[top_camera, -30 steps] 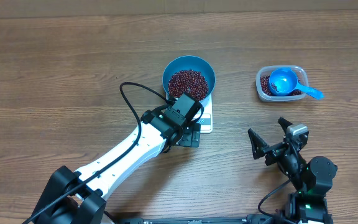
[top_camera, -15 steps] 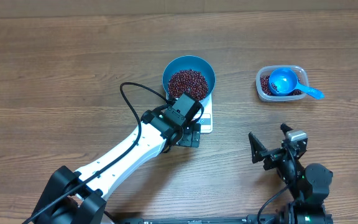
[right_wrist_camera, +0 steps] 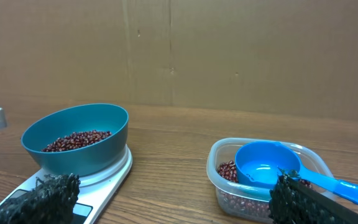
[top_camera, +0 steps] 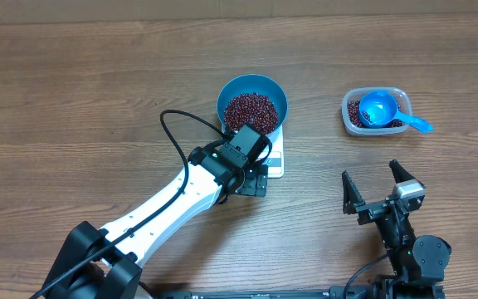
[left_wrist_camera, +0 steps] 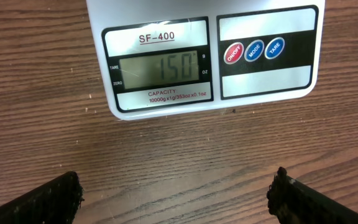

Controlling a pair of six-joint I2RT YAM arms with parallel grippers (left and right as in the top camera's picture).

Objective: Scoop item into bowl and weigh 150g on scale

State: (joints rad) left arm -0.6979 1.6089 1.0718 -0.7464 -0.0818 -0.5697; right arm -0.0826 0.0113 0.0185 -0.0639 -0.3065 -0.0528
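Left end effector [left_wrist_camera: 176,206] hangs over the wooden worktop [top_camera: 90,91], jaws spread wide, nothing between them. Just ahead of its fingertips is the white scale [left_wrist_camera: 204,56], flat on the worktop with its display edge facing the end effector. The display [left_wrist_camera: 159,67] reads 150, and three round buttons [left_wrist_camera: 254,50] sit to the right of it. Further ahead, past the display edge, the blue bowl [top_camera: 225,93] stands upright on the scale platform. The beans [top_camera: 251,110] lie inside it as a dark red layer covering the bottom, well below the rim. Right end effector [top_camera: 374,187] is well apart, off to the right of the left one, also over bare worktop. Its jaws are wide too and it holds nothing. Ahead of it is a clear plastic tub [top_camera: 347,109] with a blue scoop [top_camera: 378,108] lying in it, cup up, handle poking out over the tub's right rim. More beans show in the tub under and around the scoop. From the right wrist view, bowl and scale are ahead to the left and the tub ahead to the right, with a cardboard wall [right_wrist_camera: 229,56] behind.
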